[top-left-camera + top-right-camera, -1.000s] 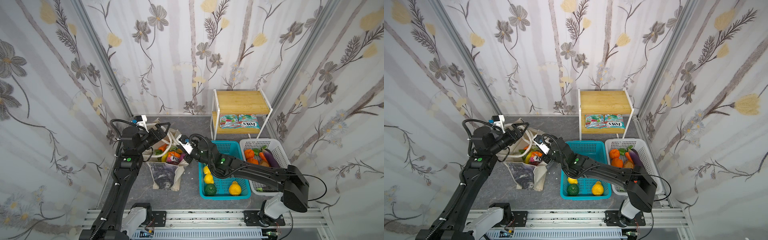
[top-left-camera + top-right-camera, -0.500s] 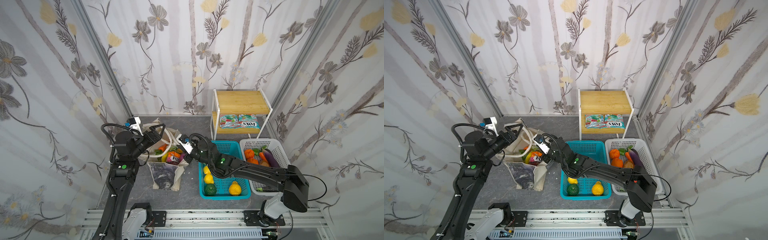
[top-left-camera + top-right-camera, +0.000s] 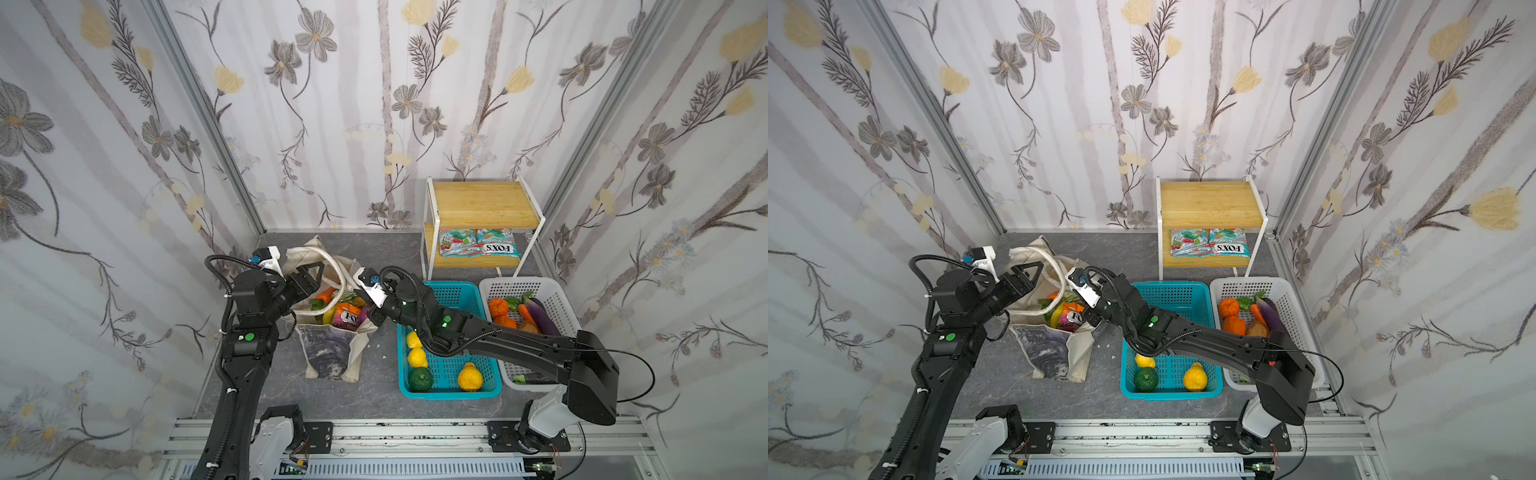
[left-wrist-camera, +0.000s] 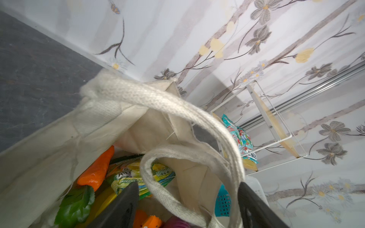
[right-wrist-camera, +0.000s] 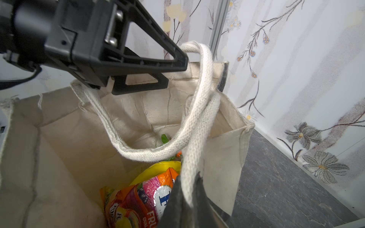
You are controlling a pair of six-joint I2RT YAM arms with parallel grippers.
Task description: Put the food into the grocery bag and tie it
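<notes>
**A:** On the left of the tabletop [image 3: 374, 395], the bag [image 3: 332, 357] stands with its printed face to the rail [image 3: 415, 432]. What keeps its mouth open?

**B:** The right fingers [image 5: 174, 209], I'd say. They are clamped on one handle [image 5: 197, 118] at the basket side of the mouth, and that lifted strap props the cloth up. A pink candy packet [image 5: 138, 197] and a carrot [image 4: 96, 169] lie inside.

**A:** And the left fingers [image 4: 122, 205], farther back?

**B:** Spread wide over the far side of the mouth. The other handle [image 4: 147, 177] loops through the gap between them, and nothing is pinched. My guess is that they are lined up to close on it so the two straps can be crossed for a knot.

**A:** Any food left out?

**B:** Yes. There are lemons [image 3: 415, 357] in the teal basket [image 3: 451, 392], vegetables [image 3: 498, 309] in the white basket [image 3: 519, 284], and packets [image 3: 478, 247] on the shelf [image 3: 482, 203] beyond. Packing looks unfinished.

**A:** Where's the room to move?

**B:** Bare tabletop lies in front of the bag. The teal basket's rim sits just beside the bag, under the right forearm [image 3: 519, 349], so a sideways pull could snag there. Behind, a grey strip runs up to the wall [image 3: 353, 166]. The shelf's white leg [image 3: 427, 257] stands near the bag's far corner. Upward looks freest.
</notes>
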